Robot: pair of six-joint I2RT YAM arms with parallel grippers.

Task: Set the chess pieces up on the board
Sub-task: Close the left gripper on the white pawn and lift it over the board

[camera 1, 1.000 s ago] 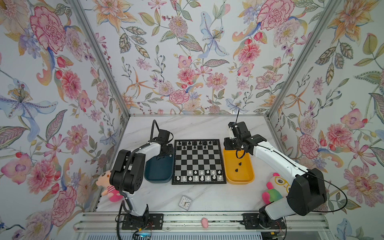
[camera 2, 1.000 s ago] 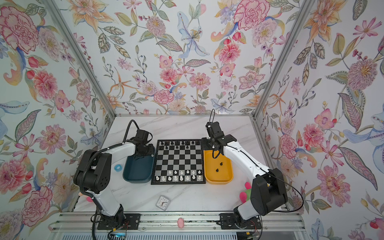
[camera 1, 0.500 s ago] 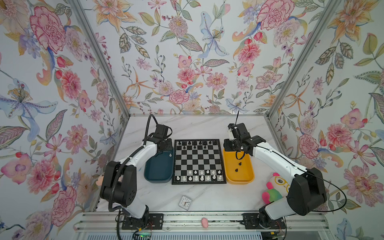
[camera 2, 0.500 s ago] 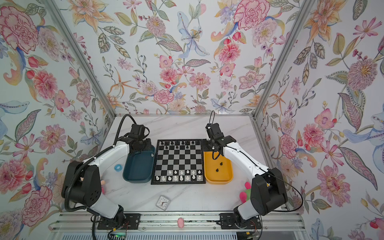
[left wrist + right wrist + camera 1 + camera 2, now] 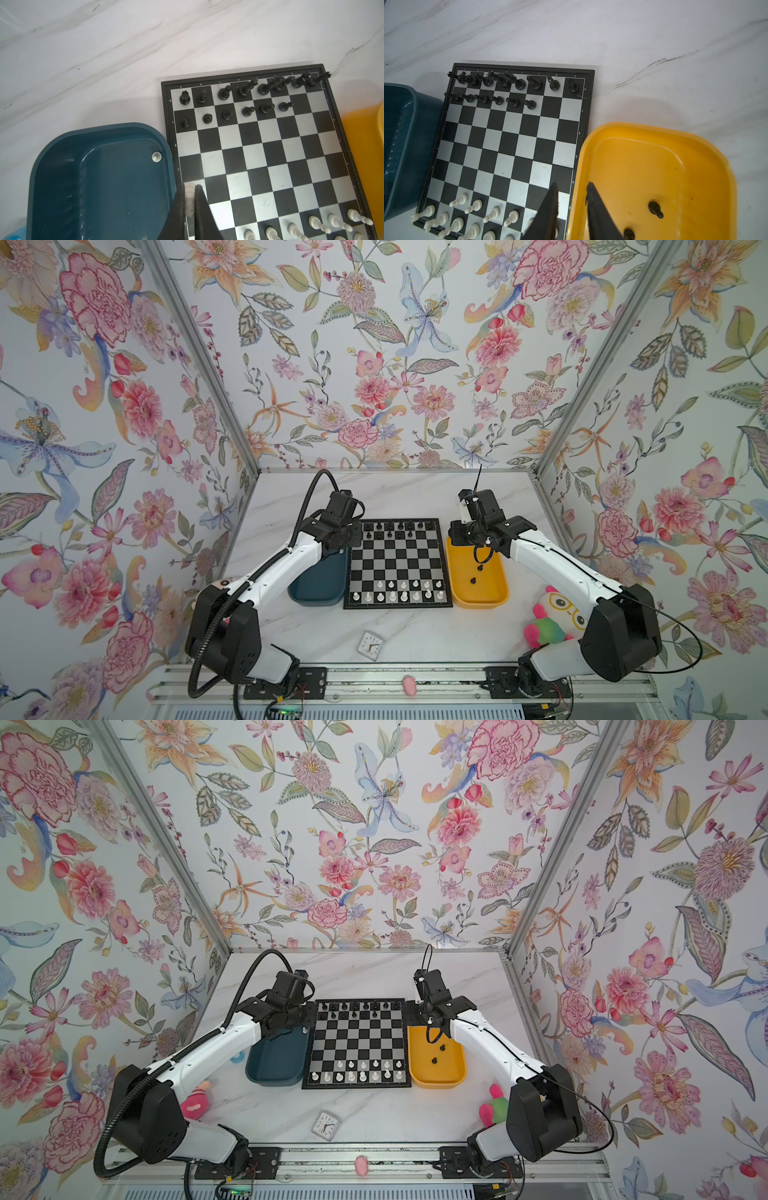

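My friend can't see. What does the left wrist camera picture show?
The left hand pinches a white chess piece at the board's edge, beside a dark teal tray holding one more white piece. Black pieces stand in two rows on the board.

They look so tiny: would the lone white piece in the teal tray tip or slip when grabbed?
The lone white piece is probably stiff, light plastic: a similar piece sits pinched in the left fingers, unbent. Narrow and smooth, it may tip or slip if nudged. Standing by the teal tray's wall, it looks awkward to reach.
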